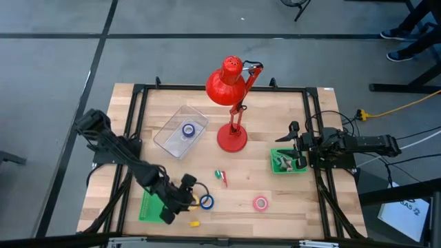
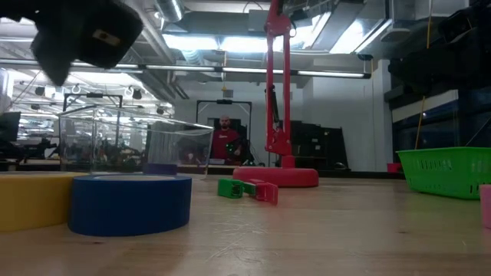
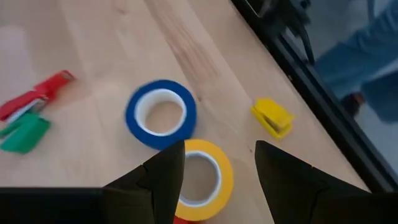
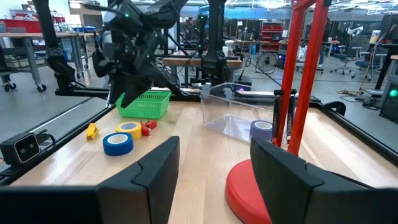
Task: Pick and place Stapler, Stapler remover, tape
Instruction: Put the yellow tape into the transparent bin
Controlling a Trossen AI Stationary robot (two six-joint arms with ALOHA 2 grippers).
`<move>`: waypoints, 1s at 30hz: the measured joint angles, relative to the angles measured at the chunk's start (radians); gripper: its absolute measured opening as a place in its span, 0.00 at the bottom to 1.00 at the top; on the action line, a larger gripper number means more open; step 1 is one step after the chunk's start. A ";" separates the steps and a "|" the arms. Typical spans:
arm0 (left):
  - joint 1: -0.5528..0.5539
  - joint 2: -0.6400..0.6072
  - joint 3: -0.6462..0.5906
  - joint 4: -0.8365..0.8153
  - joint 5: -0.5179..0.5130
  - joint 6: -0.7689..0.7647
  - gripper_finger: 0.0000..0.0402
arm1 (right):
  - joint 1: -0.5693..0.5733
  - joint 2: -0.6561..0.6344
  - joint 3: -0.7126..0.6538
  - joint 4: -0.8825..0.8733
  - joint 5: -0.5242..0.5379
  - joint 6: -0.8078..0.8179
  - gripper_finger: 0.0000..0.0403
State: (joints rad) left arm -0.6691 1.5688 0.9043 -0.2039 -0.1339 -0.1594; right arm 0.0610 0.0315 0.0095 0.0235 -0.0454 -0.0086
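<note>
Hovering over the table's near-left corner, the left gripper (image 1: pixel 186 195) has its fingers partly open with nothing between them; in the left wrist view the yellow tape roll (image 3: pixel 202 178) lies on the wood below the gap, touching the blue tape roll (image 3: pixel 161 114). From above, that blue roll (image 1: pixel 206 202) sits at about 3 o'clock from the gripper, and a small yellow piece (image 1: pixel 194 223) (too small to identify) lies at the roll's 7 o'clock. A pink tape roll (image 1: pixel 260 202) rests farther right, well apart from the pair. Between them and the red desk lamp (image 1: pixel 232 110) lies a small red-and-green item (image 1: pixel 221 177), possibly the staple remover, though I cannot tell. A clear plastic box (image 1: pixel 180 130) at the lamp's 9 o'clock holds another blue-purple tape roll (image 1: pixel 188 129). A green basket (image 1: pixel 150 205) sits partly under the left arm. The right gripper (image 1: pixel 295 142) waits at the right edge above a second green basket (image 1: pixel 288 160), its fingers parted and empty in the right wrist view.
</note>
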 joint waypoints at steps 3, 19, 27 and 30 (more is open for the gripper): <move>-0.004 0.027 0.000 -0.008 0.019 0.026 0.48 | 0.000 0.000 0.000 0.000 0.000 0.000 0.49; 0.062 0.173 0.015 0.001 0.134 -0.186 0.48 | 0.000 0.000 0.000 0.000 0.000 0.000 0.49; 0.058 0.222 0.044 -0.004 0.151 -0.226 0.32 | 0.000 0.000 0.000 0.000 0.000 0.000 0.49; 0.062 0.223 0.045 -0.011 0.158 -0.265 0.18 | 0.000 0.000 0.000 0.000 0.000 0.000 0.49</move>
State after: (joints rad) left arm -0.6069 1.7923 0.9493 -0.2147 0.0242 -0.4245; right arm 0.0608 0.0315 0.0097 0.0235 -0.0452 -0.0086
